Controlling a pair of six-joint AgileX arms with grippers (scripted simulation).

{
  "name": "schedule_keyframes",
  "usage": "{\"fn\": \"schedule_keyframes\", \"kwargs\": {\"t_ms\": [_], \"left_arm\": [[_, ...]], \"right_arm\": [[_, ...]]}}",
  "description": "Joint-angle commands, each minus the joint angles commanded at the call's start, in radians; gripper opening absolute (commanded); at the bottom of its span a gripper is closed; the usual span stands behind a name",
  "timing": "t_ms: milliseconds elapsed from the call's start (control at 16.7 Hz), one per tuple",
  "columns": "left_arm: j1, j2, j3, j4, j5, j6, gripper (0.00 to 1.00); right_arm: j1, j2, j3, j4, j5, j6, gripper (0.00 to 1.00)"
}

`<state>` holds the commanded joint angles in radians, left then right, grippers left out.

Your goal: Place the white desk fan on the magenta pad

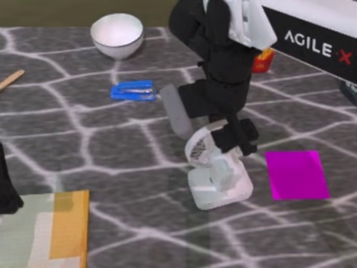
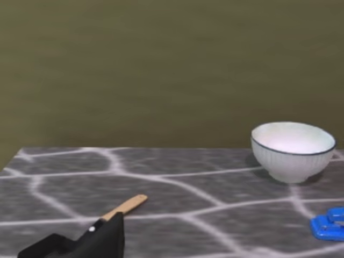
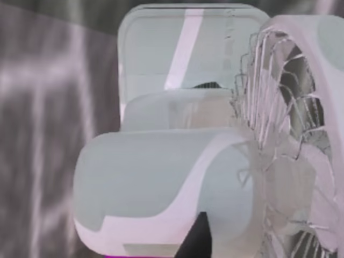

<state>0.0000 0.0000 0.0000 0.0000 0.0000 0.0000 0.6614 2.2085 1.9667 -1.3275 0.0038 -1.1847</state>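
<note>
Yellow-edged mat (image 1: 44, 231): lies flat at the near left corner of the worktop (image 1: 111, 162); pale surface with one yellow band along its right side.
Left arm: parked at the left edge of the top view, just beside the mat; only a black part shows there.
Left pincer (image 2: 88, 242): a black part shows low in the left wrist view; cannot tell whether it is released or clenched.
White desk fan (image 1: 215, 173): near the centre, slightly right; square rounded base down, round wire-grille head up and facing left.
Fan close view: the right wrist view is filled by the fan's stubby motor housing (image 3: 161, 183), with the grille to one side and the base beyond it.
Right pincer (image 1: 234, 139): sits over the top rear of the fan, at the motor housing; its black body hides the contact, so cannot tell whether it is grasping the fan.
Magenta pad (image 1: 297, 174): flat on the worktop just to the right of the fan; bare, and apart from the fan's base.
Blue flat packet (image 1: 133, 90): lies farther back, left of the right arm.
Wooden stick (image 1: 11, 79): rests at the far left edge; also seen in the left wrist view.
White bowl (image 1: 117, 34): stands upright at the far edge, behind the blue packet.
Red and yellow item (image 1: 262, 60): partly hidden behind the right arm at the far side.
</note>
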Motion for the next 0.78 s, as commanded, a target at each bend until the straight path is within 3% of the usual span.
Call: {"fn": "schedule_keyframes", "kwargs": {"t_ms": [540, 780], "left_arm": [[0.0, 0.0, 0.0, 0.0, 0.0, 0.0, 1.0], [0.0, 0.0, 0.0, 0.0, 0.0, 0.0, 1.0]], "right_arm": [[0.005, 0.022, 0.226, -0.201, 0.0, 0.0, 0.0], [0.006, 0.023, 0.243, -0.218, 0.0, 0.001, 0.0]]}}
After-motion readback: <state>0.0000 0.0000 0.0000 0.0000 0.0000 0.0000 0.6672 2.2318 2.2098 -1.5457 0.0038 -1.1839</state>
